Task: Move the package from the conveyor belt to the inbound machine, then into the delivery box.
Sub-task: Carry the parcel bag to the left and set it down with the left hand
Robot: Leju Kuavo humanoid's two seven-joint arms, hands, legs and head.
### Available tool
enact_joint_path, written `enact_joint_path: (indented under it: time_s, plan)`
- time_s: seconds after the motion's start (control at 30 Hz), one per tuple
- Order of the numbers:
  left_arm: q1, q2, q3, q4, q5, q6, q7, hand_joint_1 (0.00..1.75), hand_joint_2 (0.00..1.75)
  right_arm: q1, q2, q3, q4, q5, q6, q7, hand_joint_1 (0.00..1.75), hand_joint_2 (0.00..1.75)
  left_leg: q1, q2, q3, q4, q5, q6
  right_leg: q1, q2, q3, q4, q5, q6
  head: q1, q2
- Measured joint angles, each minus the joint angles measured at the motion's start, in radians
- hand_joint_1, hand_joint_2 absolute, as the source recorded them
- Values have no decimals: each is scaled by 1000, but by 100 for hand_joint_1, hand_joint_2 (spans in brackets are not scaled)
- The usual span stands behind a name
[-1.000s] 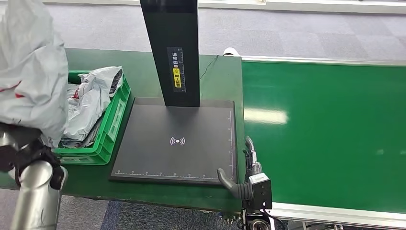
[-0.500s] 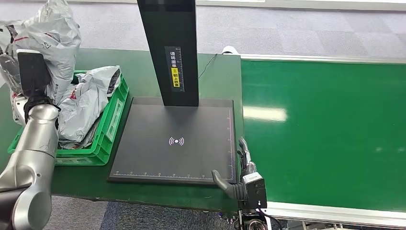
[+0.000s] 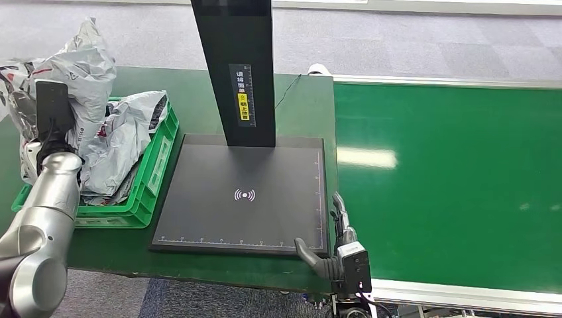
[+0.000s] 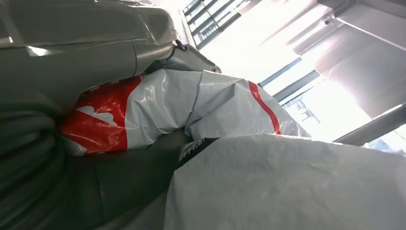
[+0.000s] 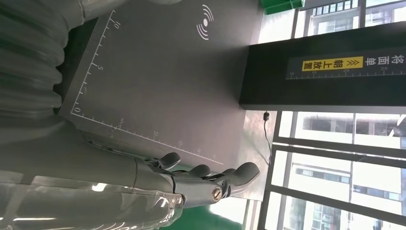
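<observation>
The left robot hand [image 4: 43, 143] grips the package [image 3: 76, 73], a crumpled grey plastic mailer with red markings. In the head view the package is raised over the far left part of the green crate [image 3: 156, 169]; most of the hand is hidden behind the black wrist unit and the bag. In the left wrist view the grey thumb and ribbed cover press against the folds of plastic, a red patch of the bag bunched right at the hand. More grey mailers [image 3: 126, 142] lie piled inside the crate, just beneath the held one; whether they touch cannot be told.

The right robot hand [image 3: 331, 242] holds nothing. Its fingers [image 5: 201, 172] are loosely extended and apart, the thumb jutting over the near right corner of the inbound machine's dark pad [image 3: 219, 199], just beside the conveyor belt [image 3: 450, 185]. The pad, marked with a white wireless symbol and ruler ticks, rests on the green table [image 3: 199, 99] with its black post [image 3: 238, 66] rising from the far edge.
</observation>
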Motion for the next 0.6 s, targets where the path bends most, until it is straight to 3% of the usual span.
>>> enact_joint_path:
  time_s: [0.27, 0.3, 0.4, 0.43, 0.6]
  plan:
    - [1, 0, 10, 10, -1, -2, 0, 173, 175, 1, 0, -4, -2, 5, 1, 0, 0, 175, 0, 0, 0, 0, 0, 0, 0, 0, 0, 0, 0, 0, 0, 0]
    - [3, 0, 12, 10, -1, -5, 1, 156, 175, 1, 0, -4, -2, 5, 1, 0, 0, 175, 0, 0, 0, 0, 0, 0, 0, 0, 0, 0, 0, 0, 0, 0]
    - [24, 0, 28, 6, -1, -20, -9, 27, 175, 1, 0, -4, -2, 5, 1, 0, 0, 175, 0, 1, 0, 0, 0, 0, 0, 1, 0, 0, 0, 0, 0, 0]
    - [39, 1, 37, 2, 0, -27, -19, 0, 175, 1, 0, -4, -2, 5, 1, 0, 0, 175, 0, 1, 0, 0, 0, 0, 0, 1, 0, 0, 0, 0, 0, 0]
    - [156, 5, 85, -46, 39, -65, -96, 0, 175, 7, -1, -7, -1, 5, 2, -2, 0, 175, 0, 4, 0, 0, -1, -1, 0, 2, -1, 0, 0, 0, 0, 0]
